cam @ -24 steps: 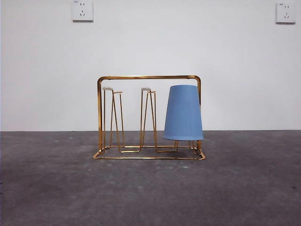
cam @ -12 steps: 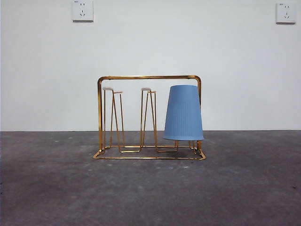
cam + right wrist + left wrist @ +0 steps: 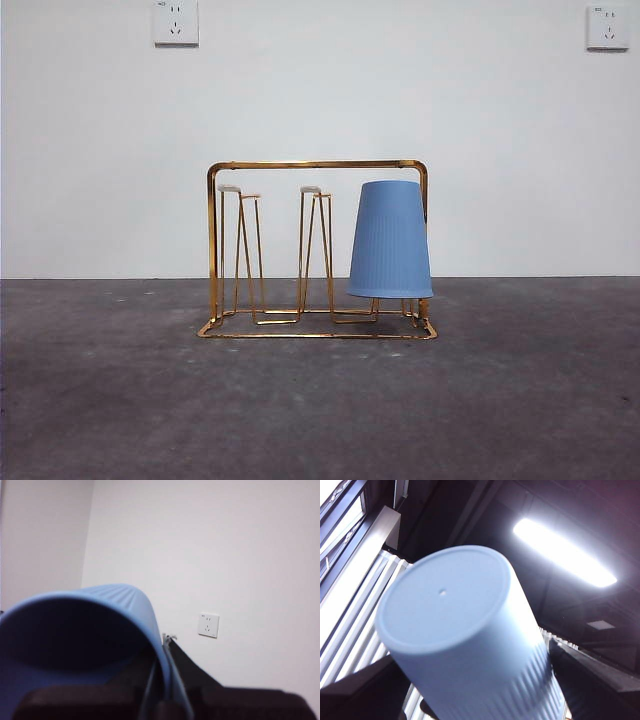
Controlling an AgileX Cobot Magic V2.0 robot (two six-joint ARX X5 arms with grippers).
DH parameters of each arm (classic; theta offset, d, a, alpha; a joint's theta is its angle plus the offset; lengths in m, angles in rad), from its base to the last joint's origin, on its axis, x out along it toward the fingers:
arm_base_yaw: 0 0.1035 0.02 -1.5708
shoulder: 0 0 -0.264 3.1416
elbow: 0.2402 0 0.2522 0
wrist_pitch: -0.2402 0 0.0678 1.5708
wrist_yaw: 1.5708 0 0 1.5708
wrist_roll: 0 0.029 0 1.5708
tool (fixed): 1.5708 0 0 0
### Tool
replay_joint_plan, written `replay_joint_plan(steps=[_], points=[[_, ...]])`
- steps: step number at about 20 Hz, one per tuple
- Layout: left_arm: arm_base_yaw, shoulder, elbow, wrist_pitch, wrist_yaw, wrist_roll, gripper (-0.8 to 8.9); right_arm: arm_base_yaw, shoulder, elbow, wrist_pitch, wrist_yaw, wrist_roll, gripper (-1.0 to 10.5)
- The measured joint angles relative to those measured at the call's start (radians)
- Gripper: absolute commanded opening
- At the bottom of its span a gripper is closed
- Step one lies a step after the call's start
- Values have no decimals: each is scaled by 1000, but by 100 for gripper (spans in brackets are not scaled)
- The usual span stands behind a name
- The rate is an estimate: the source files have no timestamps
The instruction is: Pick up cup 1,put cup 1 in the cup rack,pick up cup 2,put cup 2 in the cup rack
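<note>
Left wrist view: left end effector [image 3: 485, 700] has its jaws open around a blue cup [image 3: 465, 640]; right end effector [image 3: 160, 690] pinches another cup's rim [image 3: 90, 630].

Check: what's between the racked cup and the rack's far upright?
Front view: two prong pairs of the cup rack, both bare. The blue cup sits over the third pair.

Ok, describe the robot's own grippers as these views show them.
Left gripper: two matte black jaws, broad and angular, with flat inner faces; a blue cup hides the rest. Right gripper: black too, close and blurred in front of a second blue cup, one jaw tapering to a thin edge. No cables, markings or arm links show, and the front view shows neither arm.
</note>
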Motion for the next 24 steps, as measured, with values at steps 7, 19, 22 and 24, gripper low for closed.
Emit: replay_joint_plan(steps=[7, 19, 22, 24], points=[[0, 0, 0, 10, -4, -17, -8, 1, 0, 1, -22, -5, 8, -11], [26, -25, -2, -113, 29, 25, -6, 2, -18, 0, -199, 58, 15, 166], [54, -71, -2, -192, 34, 72, -6, 2, -54, -3, -257, 66, 15, 166], [78, -105, -1, -202, 33, 91, -6, 0, -83, -4, -308, 74, 15, 166]])
